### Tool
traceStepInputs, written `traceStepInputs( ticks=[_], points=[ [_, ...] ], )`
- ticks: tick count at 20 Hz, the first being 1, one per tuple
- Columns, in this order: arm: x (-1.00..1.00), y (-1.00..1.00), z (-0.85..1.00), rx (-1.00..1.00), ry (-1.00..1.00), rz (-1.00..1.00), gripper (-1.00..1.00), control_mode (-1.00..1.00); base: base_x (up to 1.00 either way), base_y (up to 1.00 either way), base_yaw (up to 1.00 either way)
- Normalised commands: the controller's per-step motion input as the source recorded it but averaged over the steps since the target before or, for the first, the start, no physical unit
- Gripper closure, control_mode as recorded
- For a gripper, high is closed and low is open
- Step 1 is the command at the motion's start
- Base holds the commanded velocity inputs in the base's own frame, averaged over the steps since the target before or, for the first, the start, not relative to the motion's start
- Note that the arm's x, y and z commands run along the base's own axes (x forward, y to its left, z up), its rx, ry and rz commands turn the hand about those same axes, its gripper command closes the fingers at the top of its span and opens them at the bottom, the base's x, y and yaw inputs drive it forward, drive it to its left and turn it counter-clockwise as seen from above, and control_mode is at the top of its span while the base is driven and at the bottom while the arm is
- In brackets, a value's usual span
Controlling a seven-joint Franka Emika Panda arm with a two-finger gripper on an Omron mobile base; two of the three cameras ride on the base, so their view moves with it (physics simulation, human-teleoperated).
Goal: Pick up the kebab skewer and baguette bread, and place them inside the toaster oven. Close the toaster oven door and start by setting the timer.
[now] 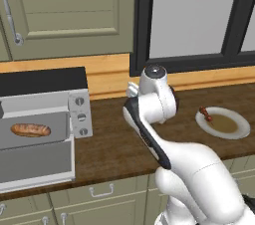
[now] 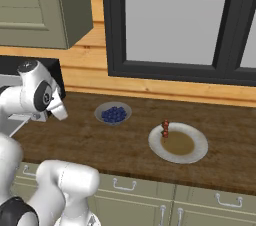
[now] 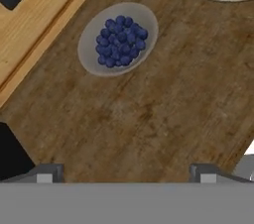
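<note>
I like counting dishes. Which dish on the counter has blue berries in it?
The small grey bowl nearest the toaster oven holds the blueberries. The bigger white plate carries the kebab skewer instead.

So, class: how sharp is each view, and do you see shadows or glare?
Left base view: soft, flat light, baguette blurry in the oven. Right base view: skewer small and indistinct on the plate, no glare. Hand view: blueberries sharpest, only faint shadow under their bowl.

dark-framed window (image 2: 172,20) above wooden counter (image 2: 125,145), olive cabinets (image 1: 64,12).
</note>
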Motion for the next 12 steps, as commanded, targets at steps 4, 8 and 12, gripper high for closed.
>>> traceStepInputs(
  ticks=[4,8,12],
  points=[
    [-0.01,-1.00,0.01,0.13,0.00,-0.04,-1.00,-1.00,0.00,0.00,0.00],
    [0.00,-1.00,0.08,0.12,0.00,0.00,-1.00,-1.00,0.00,0.00,0.00],
    [0.00,-1.00,0.15,0.03,0.00,0.00,-1.00,-1.00,0.00,0.00,0.00]
  ],
)
